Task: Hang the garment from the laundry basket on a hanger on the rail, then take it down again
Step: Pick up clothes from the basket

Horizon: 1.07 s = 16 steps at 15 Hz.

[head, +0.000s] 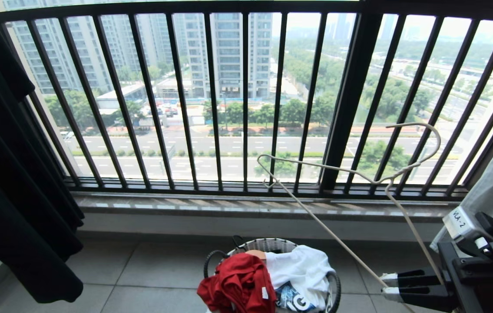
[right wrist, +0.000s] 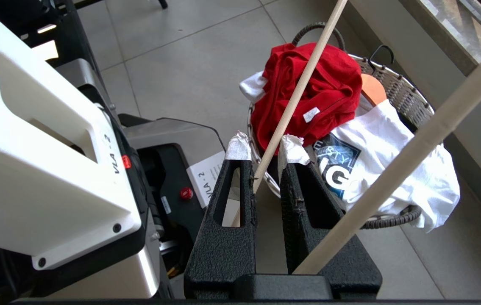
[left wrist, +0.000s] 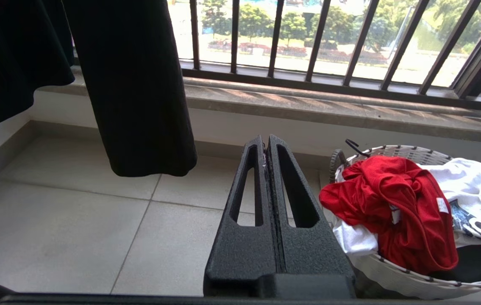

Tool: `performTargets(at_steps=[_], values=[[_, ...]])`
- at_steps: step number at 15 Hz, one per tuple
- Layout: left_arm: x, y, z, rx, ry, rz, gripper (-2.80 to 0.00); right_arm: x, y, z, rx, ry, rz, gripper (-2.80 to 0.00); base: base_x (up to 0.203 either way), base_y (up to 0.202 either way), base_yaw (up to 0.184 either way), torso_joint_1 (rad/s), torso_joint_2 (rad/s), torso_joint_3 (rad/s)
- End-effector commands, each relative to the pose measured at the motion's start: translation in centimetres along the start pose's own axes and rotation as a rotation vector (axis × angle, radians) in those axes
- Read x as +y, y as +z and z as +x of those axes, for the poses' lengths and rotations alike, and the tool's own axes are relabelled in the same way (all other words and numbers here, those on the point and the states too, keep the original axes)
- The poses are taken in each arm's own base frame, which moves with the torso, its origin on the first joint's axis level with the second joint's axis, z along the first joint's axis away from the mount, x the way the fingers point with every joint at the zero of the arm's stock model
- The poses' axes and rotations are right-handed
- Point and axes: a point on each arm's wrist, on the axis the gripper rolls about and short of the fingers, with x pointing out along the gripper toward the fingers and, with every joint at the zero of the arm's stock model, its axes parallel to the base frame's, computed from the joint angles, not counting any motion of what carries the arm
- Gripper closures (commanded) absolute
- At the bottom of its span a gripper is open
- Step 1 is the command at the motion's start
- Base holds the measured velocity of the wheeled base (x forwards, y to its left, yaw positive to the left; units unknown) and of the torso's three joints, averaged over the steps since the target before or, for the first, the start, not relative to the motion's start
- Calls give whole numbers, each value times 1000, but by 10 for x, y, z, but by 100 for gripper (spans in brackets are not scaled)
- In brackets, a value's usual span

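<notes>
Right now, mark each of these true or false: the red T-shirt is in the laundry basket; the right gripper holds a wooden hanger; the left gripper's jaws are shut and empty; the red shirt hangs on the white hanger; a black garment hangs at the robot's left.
1. The red T-shirt is in the laundry basket. True.
2. The right gripper holds a wooden hanger. False: it grips the white wire hanger.
3. The left gripper has its jaws shut and empty. True.
4. The red shirt hangs on the white hanger. False: the hanger is bare and the shirt lies crumpled in the basket.
5. A black garment hangs at the robot's left. True.
</notes>
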Motion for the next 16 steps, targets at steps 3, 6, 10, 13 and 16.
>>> performTargets(at_steps=[3, 6, 10, 13, 16], values=[[0, 0, 0, 0, 1, -1, 0, -4, -1, -2, -3, -16, 25, 0, 0, 0, 0, 0, 0, 0], [0, 0, 0, -1, 1, -1, 0, -4, 1, -2, -7, -18, 20, 0, 0, 0, 0, 0, 0, 0], [0, 0, 0, 1, 1, -1, 0, -5, 1, -4, -10, -32, 25, 0, 0, 0, 0, 0, 0, 0], [0, 0, 0, -1, 1, -1, 0, -2, 2, -6, -19, -33, 8, 0, 0, 0, 0, 0, 0, 0], [0, 0, 0, -1, 1, -1, 0, -3, 5, -7, -25, -38, 3, 0, 0, 0, 0, 0, 0, 0]])
